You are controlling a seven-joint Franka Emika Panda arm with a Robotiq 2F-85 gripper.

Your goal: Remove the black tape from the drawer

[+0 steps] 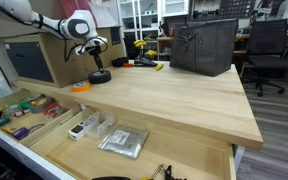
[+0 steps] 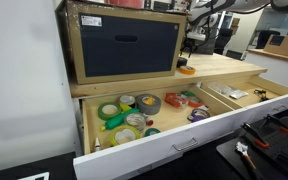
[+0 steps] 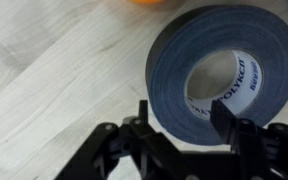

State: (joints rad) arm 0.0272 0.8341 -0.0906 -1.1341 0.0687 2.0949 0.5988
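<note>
Nearest lies the open drawer (image 2: 134, 152), its compartments holding coloured rolls. Above it spreads the desk (image 1: 174, 100), pale wood. An orange roll (image 1: 81, 87) lies flat on the desk. Just beside it, near the front edge, lies the black tape (image 1: 100, 76), also flat and well out of the drawer. The gripper (image 1: 96, 64) hangs straight over the tape. In the wrist view the gripper (image 3: 182, 116) stands partly open. One finger (image 3: 142, 115) is just outside the tape's (image 3: 174, 55) outer edge and the other is over the centre hole, so the roll's near wall lies between them. Whether either finger touches the roll cannot be told. Farther along the desk stands a black bag (image 1: 204, 45).
</note>
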